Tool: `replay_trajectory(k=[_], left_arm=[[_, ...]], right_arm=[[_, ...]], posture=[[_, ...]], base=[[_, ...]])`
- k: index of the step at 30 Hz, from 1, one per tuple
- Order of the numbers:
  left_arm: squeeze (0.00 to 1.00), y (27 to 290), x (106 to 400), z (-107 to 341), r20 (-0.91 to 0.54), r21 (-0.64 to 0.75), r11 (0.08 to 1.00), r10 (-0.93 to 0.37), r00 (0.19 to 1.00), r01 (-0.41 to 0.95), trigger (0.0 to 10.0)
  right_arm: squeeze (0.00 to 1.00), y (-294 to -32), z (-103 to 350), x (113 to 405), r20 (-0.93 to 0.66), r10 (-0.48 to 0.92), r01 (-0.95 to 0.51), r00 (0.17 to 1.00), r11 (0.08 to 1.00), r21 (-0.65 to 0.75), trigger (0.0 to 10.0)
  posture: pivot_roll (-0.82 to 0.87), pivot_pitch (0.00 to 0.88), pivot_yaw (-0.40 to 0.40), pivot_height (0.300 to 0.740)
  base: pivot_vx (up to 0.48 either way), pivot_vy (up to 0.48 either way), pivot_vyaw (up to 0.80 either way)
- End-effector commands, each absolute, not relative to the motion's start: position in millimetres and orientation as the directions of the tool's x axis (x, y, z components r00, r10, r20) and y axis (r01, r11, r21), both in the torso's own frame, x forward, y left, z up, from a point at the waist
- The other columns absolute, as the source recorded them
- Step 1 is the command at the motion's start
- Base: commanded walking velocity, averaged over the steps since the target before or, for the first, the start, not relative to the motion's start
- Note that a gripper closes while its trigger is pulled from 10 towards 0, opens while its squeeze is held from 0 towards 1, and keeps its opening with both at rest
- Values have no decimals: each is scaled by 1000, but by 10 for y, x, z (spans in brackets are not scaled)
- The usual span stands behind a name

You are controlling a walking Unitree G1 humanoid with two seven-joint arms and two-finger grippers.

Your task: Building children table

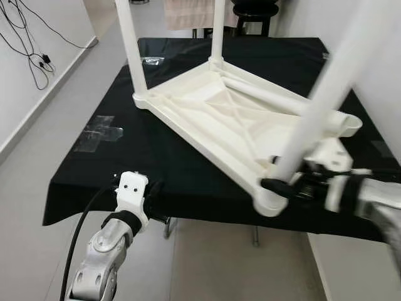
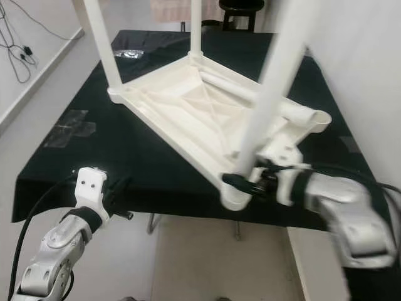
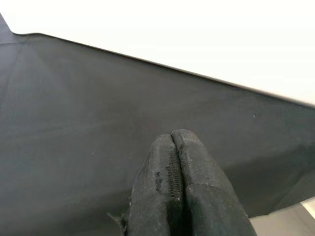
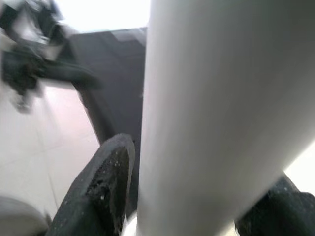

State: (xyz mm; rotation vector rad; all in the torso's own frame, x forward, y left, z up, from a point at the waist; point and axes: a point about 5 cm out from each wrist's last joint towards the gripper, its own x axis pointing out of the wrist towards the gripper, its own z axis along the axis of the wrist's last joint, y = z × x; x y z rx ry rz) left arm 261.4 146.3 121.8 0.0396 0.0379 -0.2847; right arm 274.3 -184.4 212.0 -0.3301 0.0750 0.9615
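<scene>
A: Where is the children's table found?

B: The white plastic tabletop (image 1: 219,113) is laid upside down on the black cloth-covered table (image 1: 125,157), reaching from the middle toward the near right corner. Two legs are seen standing upright in its far corners: one leg (image 1: 130,44) toward the far left, another leg (image 1: 217,28) behind it.

A: And the third leg?

B: A third white leg (image 1: 326,94) is tilted over the tabletop's near corner socket (image 1: 270,202), close to the near edge of the cloth. It is blurred in the head views.

A: How is the right gripper placed?

B: The right gripper (image 1: 285,183) is held at the base of that leg. In the right wrist view the leg (image 4: 211,118) is seen between the two black fingers (image 4: 106,187), which are open around it.

A: And the left gripper?

B: The left gripper (image 3: 173,147) is kept at the near edge of the cloth, toward the left; its fingers are pressed together with nothing between them. Clear tape (image 1: 98,133) is stuck on the cloth near the left edge.
</scene>
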Motion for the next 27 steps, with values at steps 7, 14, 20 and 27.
replay_trajectory(k=[7, 14, 20, 27], left_arm=[[0, 1438, 2604, 1239, -39, 79, 950, -299, 953, 302, 10000], [0, 1494, 2546, 1245, -42, 99, 952, -286, 957, 289, 10000], [0, 1549, 2495, 1223, -53, 110, 957, -265, 963, 269, 10000], [0, 1551, 2418, 1151, -81, 118, 955, -263, 961, 272, 10000]], right_arm=[[0, -829, 2232, 2899, -90, 920, -893, 382, 343, -293, 10000], [0, -62, 2231, 3088, -50, 925, -883, 376, 342, -321, 10000], [0, -167, 2081, 3115, -137, 934, -900, 330, 267, -344, 10000], [0, -785, 2046, 3170, -333, 923, -931, 192, 63, -360, 10000]], posture=[[39, 93, -9, 740], [100, 90, -29, 740], [105, 91, -31, 740], [92, 99, -28, 740]], base=[[0, 0, 0], [0, 0, 0], [0, 0, 0], [0, 0, 0]])
